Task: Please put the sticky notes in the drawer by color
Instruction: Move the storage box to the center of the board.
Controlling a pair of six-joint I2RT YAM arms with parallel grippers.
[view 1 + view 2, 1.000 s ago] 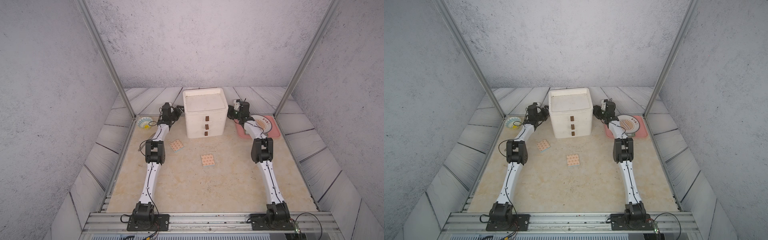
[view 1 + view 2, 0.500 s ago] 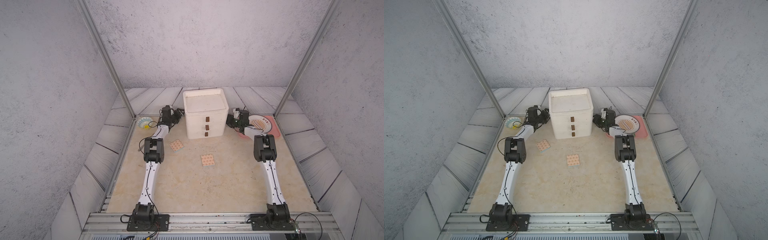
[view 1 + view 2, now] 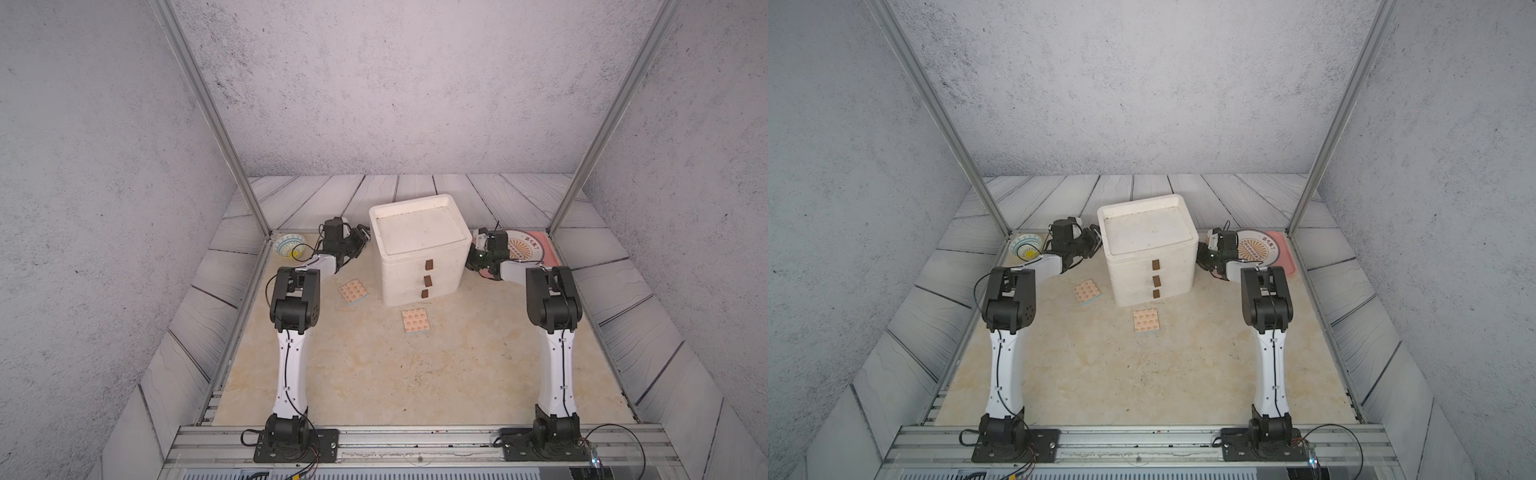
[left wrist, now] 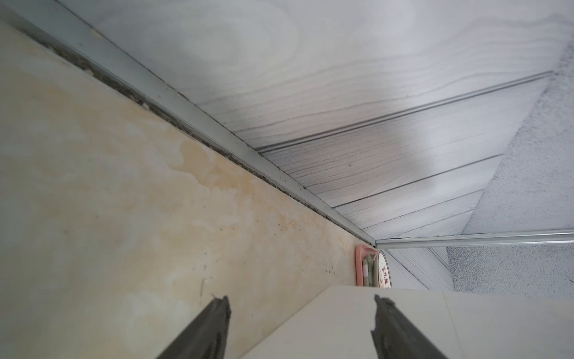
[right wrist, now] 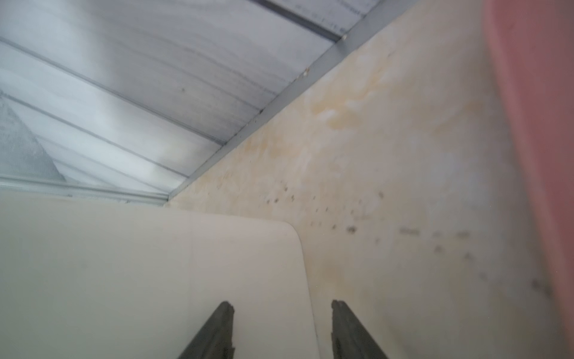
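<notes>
The white three-drawer chest [image 3: 419, 245] [image 3: 1148, 249] stands at the back middle, slightly turned, all three drawers shut. Two orange-patterned sticky notes lie on the table in both top views: one [image 3: 353, 291] [image 3: 1087, 292] left of the chest, one [image 3: 416, 321] [image 3: 1146, 321] just in front of it. My left gripper [image 3: 365, 235] [image 4: 301, 300] is open at the chest's left wall [image 4: 403, 323]. At the chest's right wall [image 5: 155, 279], my right gripper [image 3: 471, 255] [image 5: 282, 303] is open, astride the wall's rear edge. Neither holds anything. No other notes show.
A patterned bowl [image 3: 289, 246] sits at the back left by a metal post [image 3: 249, 199]. At the back right, close behind my right arm, a pink tray [image 3: 545, 245] [image 5: 543, 124] holds a round printed plate [image 3: 521, 249]. The back rail [image 4: 217, 130] runs behind the chest.
Both grippers have drawn toward the front along the chest's sides, the right one coming down and the left rising a little. The chest has shifted forward and turned a little, ending close to the front note.
</notes>
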